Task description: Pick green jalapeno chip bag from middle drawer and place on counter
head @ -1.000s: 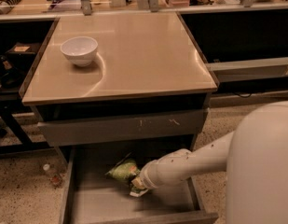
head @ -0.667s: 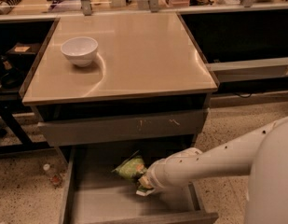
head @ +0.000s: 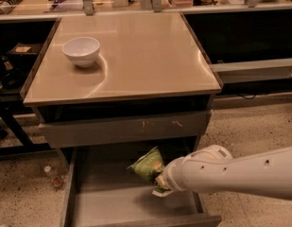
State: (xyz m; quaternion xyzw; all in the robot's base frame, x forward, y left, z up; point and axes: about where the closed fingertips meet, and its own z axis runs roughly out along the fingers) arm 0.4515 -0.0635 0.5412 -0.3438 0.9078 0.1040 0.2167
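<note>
At the far left of the counter (head: 150, 51) sits a white bowl (head: 81, 50), well apart from anything the task concerns. The rest of the beige top is bare as far as its front edge. Below that edge is a shut drawer front (head: 126, 129) with pale scratches, and under it the middle drawer (head: 107, 207) is pulled out toward the camera, showing its grey floor. The green chip bag (head: 146, 164) is inside this drawer, right of centre. It is tilted, with its green end up and to the left and its white end down and to the right, so its long axis slants toward the gripper (head: 160, 186). The gripper is just right of the bag at that lower white end and appears to be pinching it, since the bag seems to hang clear of the floor with a shadow under it. The white arm (head: 240, 174) reaches in from the right. The bag therefore trails left of the claw, in front of the shut front. The lift probably has to stay out toward the camera as it rises to the counter, or the bag's upper end may catch.
</note>
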